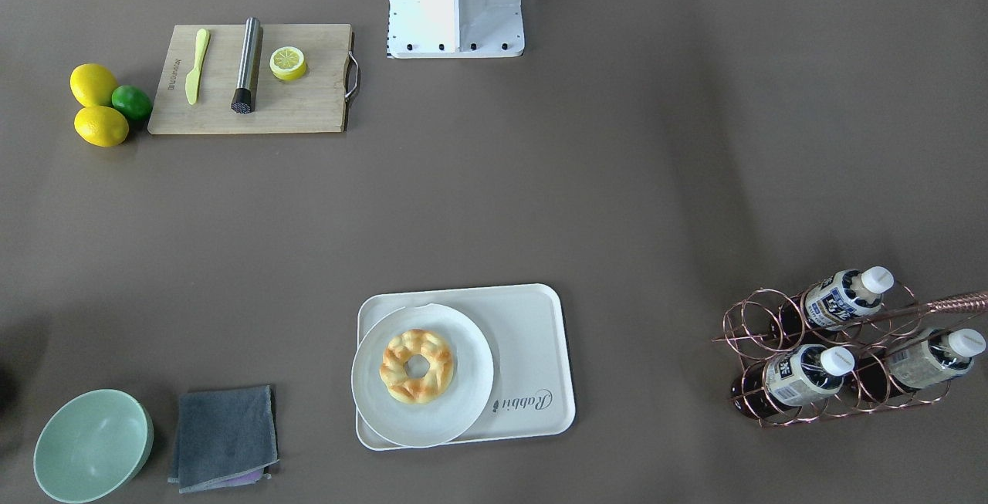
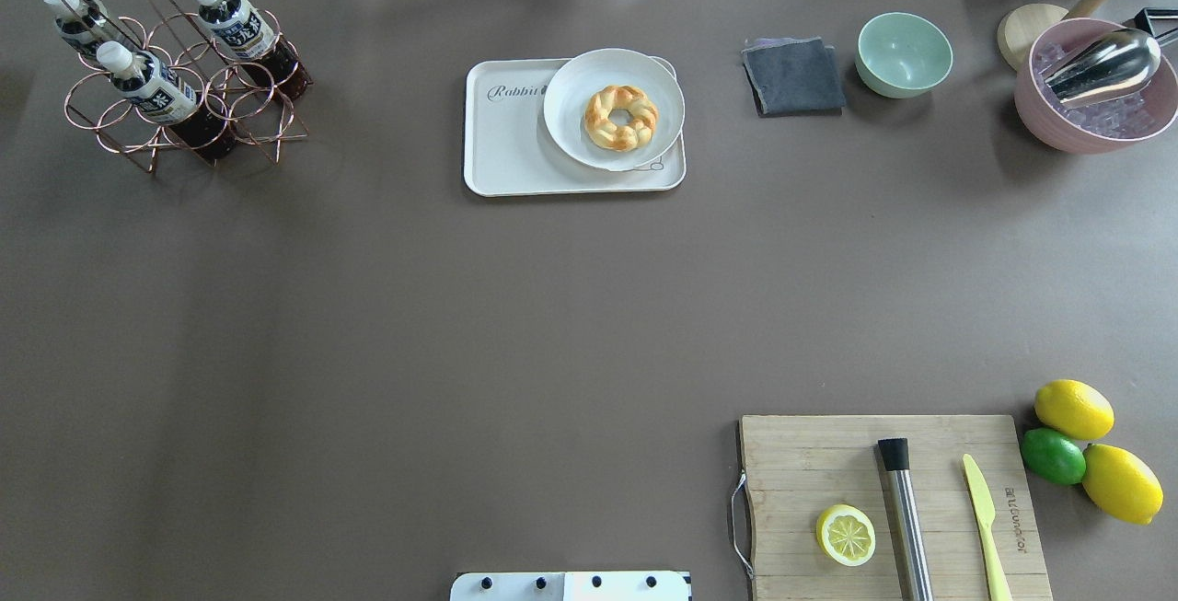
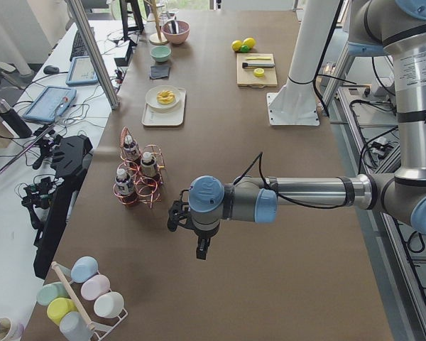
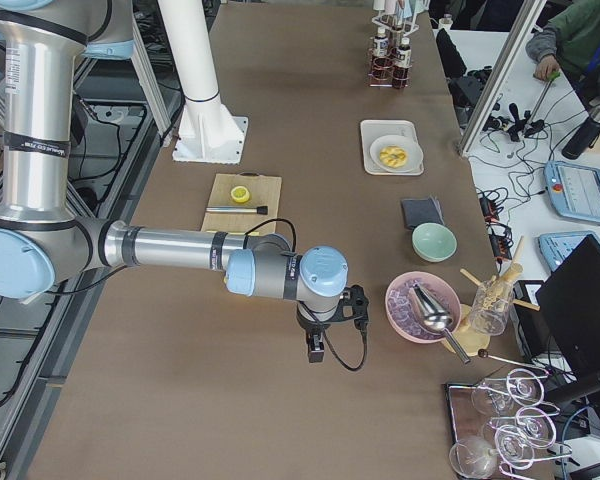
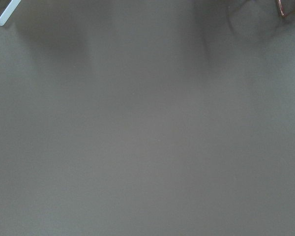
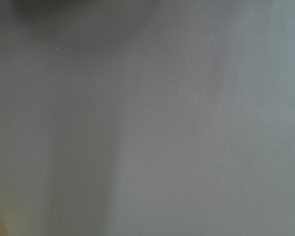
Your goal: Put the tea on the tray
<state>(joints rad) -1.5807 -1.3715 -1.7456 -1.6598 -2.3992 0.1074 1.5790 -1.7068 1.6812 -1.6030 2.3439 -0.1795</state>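
Two tea bottles with dark-blue-and-white labels (image 1: 845,295) (image 1: 803,373) lie in a copper wire rack (image 1: 752,326) at the table's far left; they also show in the overhead view (image 2: 147,81) (image 2: 235,26). A third bottle (image 1: 926,357) has a paler label. The off-white tray (image 1: 532,334) (image 2: 506,145) sits at the far middle. My left gripper (image 3: 175,217) hovers over bare table short of the rack. My right gripper (image 4: 356,305) hovers near the pink bowl. I cannot tell whether either is open or shut.
A round white plate (image 1: 463,411) with a ring pastry (image 1: 417,365) covers part of the tray. A grey cloth (image 2: 793,76), green bowl (image 2: 905,53) and pink ice bowl (image 2: 1095,95) stand far right. A cutting board (image 2: 883,500) with lemon half, muddler, knife, and lemons (image 2: 1072,408) lies near right.
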